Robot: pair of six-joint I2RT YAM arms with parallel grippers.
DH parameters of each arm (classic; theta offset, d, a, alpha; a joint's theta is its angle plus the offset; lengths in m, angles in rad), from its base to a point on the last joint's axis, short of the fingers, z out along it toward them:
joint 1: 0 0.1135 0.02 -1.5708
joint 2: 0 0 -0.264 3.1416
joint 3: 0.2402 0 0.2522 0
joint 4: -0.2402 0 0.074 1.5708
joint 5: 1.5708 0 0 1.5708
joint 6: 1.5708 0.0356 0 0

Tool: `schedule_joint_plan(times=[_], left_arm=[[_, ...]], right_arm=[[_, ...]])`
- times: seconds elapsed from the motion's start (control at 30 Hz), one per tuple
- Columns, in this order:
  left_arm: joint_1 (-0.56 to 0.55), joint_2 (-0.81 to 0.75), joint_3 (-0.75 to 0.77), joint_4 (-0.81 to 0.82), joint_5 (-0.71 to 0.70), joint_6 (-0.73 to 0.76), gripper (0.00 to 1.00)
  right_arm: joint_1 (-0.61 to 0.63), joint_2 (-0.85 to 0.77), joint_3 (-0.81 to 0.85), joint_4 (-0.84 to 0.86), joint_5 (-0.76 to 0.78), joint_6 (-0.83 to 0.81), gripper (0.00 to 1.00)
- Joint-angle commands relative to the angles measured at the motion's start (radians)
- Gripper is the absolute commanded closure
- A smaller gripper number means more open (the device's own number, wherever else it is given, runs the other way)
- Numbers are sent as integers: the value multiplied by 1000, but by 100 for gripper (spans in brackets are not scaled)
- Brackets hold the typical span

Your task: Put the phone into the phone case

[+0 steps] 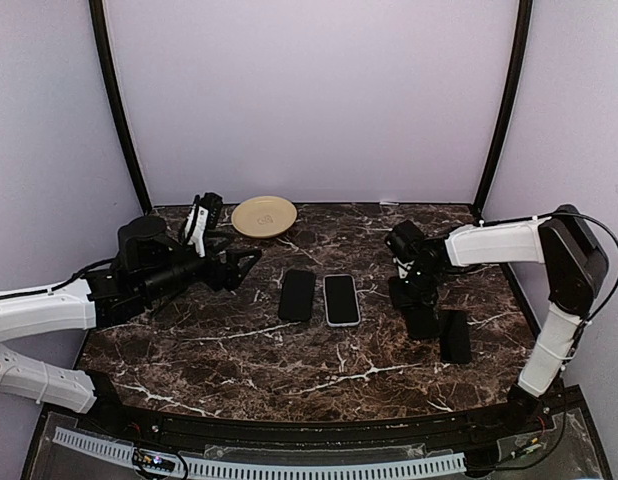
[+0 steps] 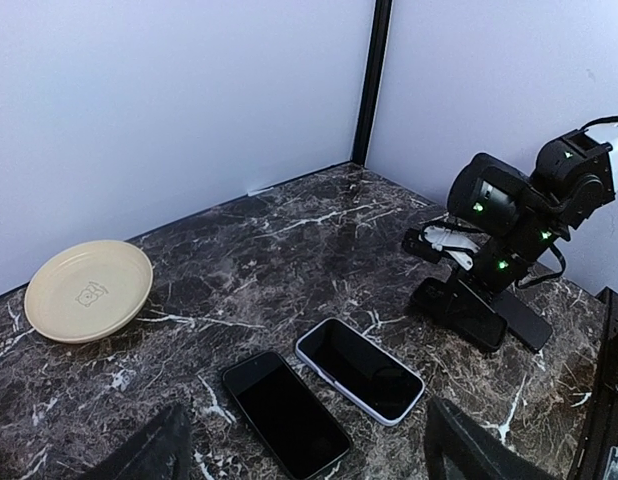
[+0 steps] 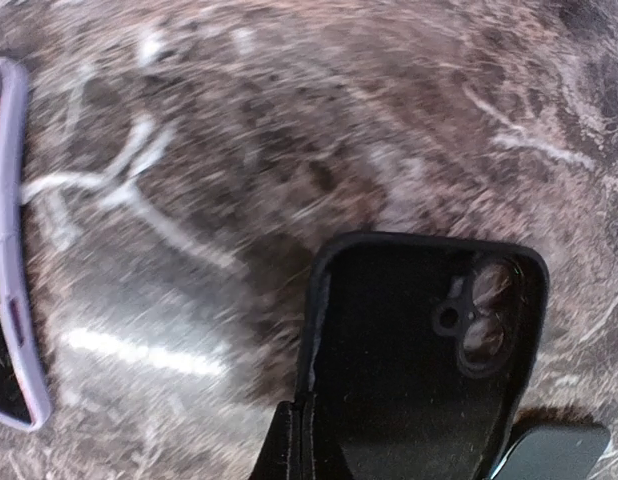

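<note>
Clearance: dark marble tabletop [image 1: 239,370] fwd of flat black phone [image 1: 297,295] & lilac-rimmed phone [image 1: 341,299]; round beige plate [image 1: 264,216] obstructs rear-L.

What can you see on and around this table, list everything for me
plate: one, cream, back left.
black phone: one, black, centre, screen up.
lilac-rimmed phone: one, dark, pale lilac rim, right of the black phone.
black phone case: one, black, right side, pinched at its edge.
dark slab: one, black, beside that case; phone or case unclear.
table: one, dark marble, white veins.
left gripper: one, black, open, left of the phones.
right gripper: one, black, shut on the case.
</note>
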Motion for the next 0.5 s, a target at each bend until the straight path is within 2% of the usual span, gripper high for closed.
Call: schedule_joint_plan(times=[0.0,0.3,0.47], left_arm=[[3,3,39,-16,16,16,17],[2,10,65,-35,2,39,17],[2,18,160,-133,-21,47,17]], right_arm=[[91,-93,41,-64,-20,41,100],[303,-189,8,-101,-23,215,100],[415,-184,-35,-95,-34,307,100]])
